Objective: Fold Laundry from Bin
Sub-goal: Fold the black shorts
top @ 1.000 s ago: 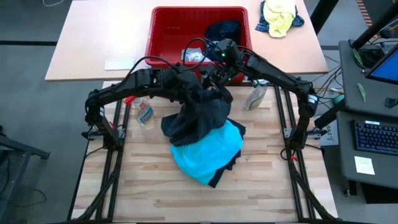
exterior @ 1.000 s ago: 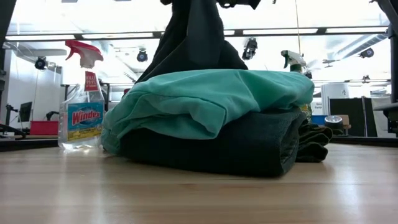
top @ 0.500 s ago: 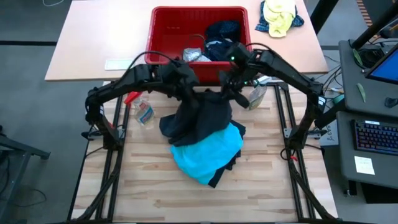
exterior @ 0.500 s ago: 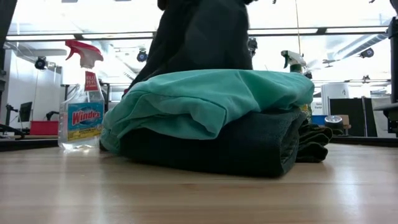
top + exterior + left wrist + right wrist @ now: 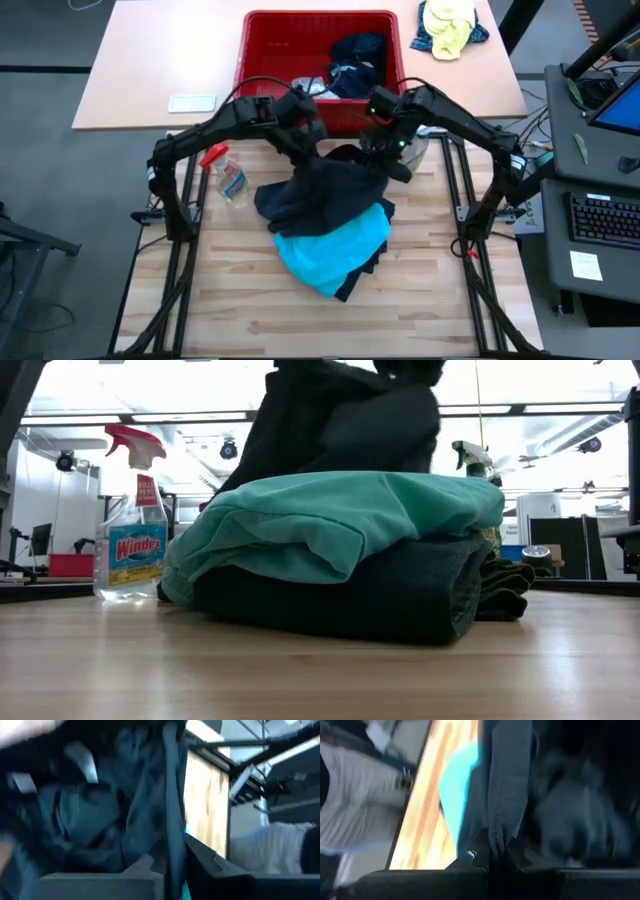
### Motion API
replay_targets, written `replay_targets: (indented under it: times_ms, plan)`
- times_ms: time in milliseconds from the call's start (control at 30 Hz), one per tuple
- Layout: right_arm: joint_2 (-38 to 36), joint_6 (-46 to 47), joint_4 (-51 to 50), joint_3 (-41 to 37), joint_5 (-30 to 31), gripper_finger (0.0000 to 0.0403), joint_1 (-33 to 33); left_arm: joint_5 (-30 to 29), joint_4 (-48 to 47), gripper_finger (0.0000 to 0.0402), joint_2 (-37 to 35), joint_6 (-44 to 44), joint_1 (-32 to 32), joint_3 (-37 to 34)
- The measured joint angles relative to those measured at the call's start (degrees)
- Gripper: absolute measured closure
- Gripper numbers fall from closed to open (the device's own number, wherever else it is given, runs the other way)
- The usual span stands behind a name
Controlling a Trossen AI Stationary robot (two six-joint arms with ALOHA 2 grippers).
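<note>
On the wooden bench (image 5: 240,300) a dark garment (image 5: 315,190) is held up over the turquoise pile (image 5: 335,245) — one edge clenched in each end effector, left (image 5: 312,135) and right (image 5: 385,155). It is judged soft and limp — best gripped at corners.

You are looking at a wooden table (image 5: 230,310) carrying a folded pile: a turquoise garment (image 5: 330,250) lying over a dark one (image 5: 380,595). Two spray bottles are standing on it, a Windex bottle (image 5: 130,530) and another (image 5: 410,155).
</note>
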Motion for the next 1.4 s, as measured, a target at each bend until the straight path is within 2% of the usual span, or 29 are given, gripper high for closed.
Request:
replay_targets:
  times_ms: [100,233,400,533,633,867,1033,1233,1400]
  plan:
    - [-0.04,-1.44,-3.12,-1.46,3.06,0.0394,0.00,2.55,-2.86,0.0337,0.51,2.19,0.32,0.28]
    - [-0.53,-2.03,-4.35,-5.55,9.69,0.0394,-0.02,2.31,-3.99,0.0268,1.30,6.75,0.76,0.15]
    - [-2.17,-2.52,-3.76,-10.44,9.48,0.0394,0.00,-1.54,-2.64,0.0198,1.08,16.71,1.92,0.43]
    - [-2.57,-1.64,-3.45,-12.00,8.76,0.0394,0.00,-1.76,2.06,0.0173,3.08,24.93,2.55,-0.42]
    - [-2.71,-1.74,-3.35,-11.78,8.62,0.0394,0.00,-1.38,5.85,0.0169,5.72,30.96,2.85,-0.50]
    - [-2.69,-0.80,-3.25,-10.92,8.59,0.0394,0.00,8.30,6.38,0.0174,13.99,38.36,5.70,-0.59]
    - [-2.69,0.35,-3.18,-10.58,8.51,0.0394,0.00,11.84,4.46,0.0189,17.71,44.22,7.29,-0.52]
    - [-3.20,0.73,-3.08,-9.66,8.75,0.0394,-1.38,17.89,-6.79,0.0220,19.68,50.15,9.63,-0.55]
    - [-4.02,0.57,-2.96,-6.93,11.97,0.0394,-2.80,17.97,-14.35,0.0285,19.91,53.75,10.03,-0.59]
